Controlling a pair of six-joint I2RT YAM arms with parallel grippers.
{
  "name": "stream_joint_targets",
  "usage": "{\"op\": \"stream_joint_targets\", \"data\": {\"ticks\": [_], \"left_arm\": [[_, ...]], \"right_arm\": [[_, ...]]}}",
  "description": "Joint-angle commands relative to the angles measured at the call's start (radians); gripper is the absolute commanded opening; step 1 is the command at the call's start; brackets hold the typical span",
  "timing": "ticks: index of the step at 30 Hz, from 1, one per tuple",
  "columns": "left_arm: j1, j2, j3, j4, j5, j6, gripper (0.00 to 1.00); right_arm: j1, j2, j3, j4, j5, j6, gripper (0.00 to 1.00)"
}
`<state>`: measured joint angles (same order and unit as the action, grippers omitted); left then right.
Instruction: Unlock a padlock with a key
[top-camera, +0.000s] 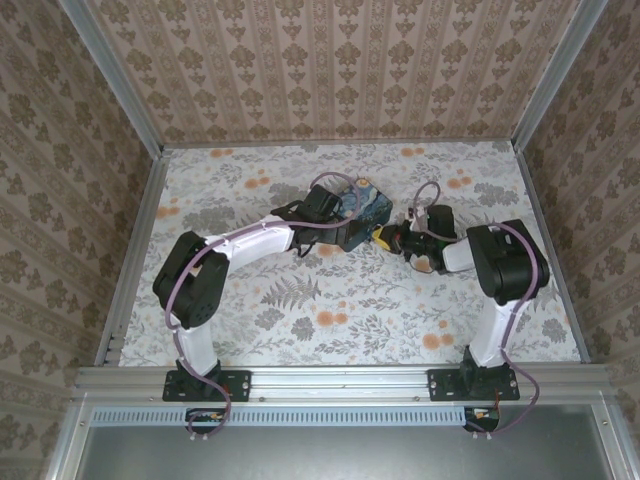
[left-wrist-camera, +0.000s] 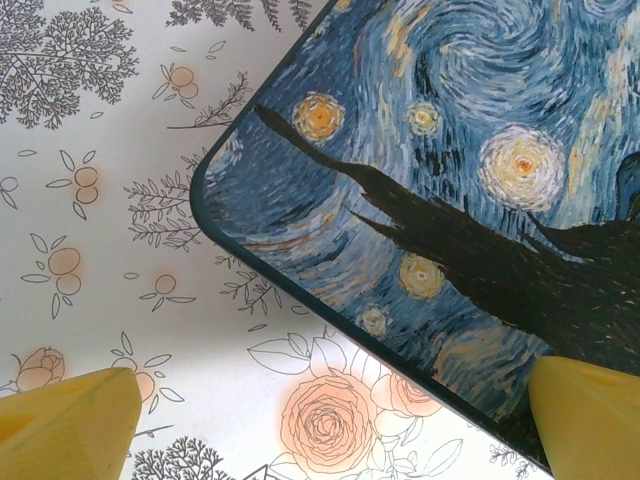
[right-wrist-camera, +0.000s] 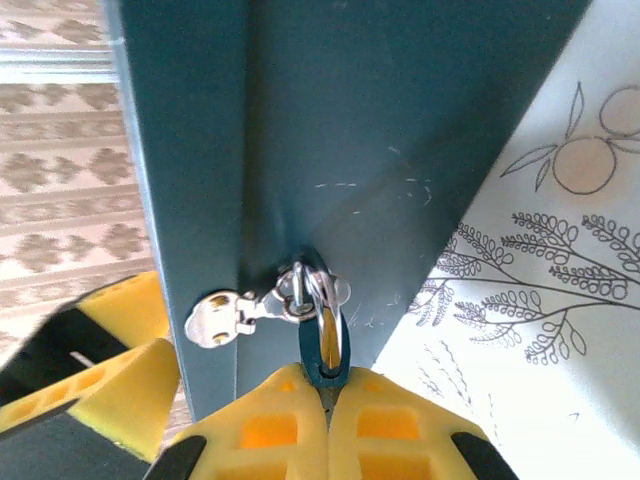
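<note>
The padlock (right-wrist-camera: 325, 345), a small teal-edged body with a silver shackle, hangs from the silver hasp (right-wrist-camera: 215, 318) on the dark teal side of the Starry Night box (right-wrist-camera: 400, 120). My right gripper (right-wrist-camera: 325, 385) is shut on the padlock's lower end, yellow fingers pressed together. The key is hidden. In the top view that right gripper (top-camera: 385, 239) sits at the box's (top-camera: 365, 205) near right side. My left gripper (left-wrist-camera: 330, 420) is open and straddles the edge near the corner of the box lid (left-wrist-camera: 450, 150), one fingertip (left-wrist-camera: 70, 420) over the table, the other over the lid.
The floral table (top-camera: 300, 300) is walled by patterned panels on three sides, with metal rails along the left, right and near edges. A yellow and black gripper part (right-wrist-camera: 100, 385) shows beside the box's edge, left of the hasp.
</note>
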<state>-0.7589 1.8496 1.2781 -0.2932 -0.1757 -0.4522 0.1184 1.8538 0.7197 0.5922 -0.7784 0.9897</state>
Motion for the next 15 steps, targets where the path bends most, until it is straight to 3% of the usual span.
{"op": "stream_joint_targets", "data": {"ticks": [1, 5, 10, 15], "left_arm": [[0.014, 0.078, -0.058, -0.253, -0.058, 0.027, 0.99], [0.013, 0.085, -0.051, -0.258, -0.062, 0.028, 0.99], [0.014, 0.086, -0.058, -0.259, -0.063, 0.03, 0.99], [0.014, 0.095, -0.056, -0.261, -0.061, 0.03, 0.99]], "right_arm": [[-0.027, -0.064, 0.028, -0.356, 0.193, -0.215, 0.0], [-0.035, -0.025, 0.003, -0.274, 0.15, -0.19, 0.0], [-0.054, 0.077, -0.054, 0.118, 0.012, -0.022, 0.0], [-0.075, 0.15, -0.068, 0.317, -0.039, 0.102, 0.0]]}}
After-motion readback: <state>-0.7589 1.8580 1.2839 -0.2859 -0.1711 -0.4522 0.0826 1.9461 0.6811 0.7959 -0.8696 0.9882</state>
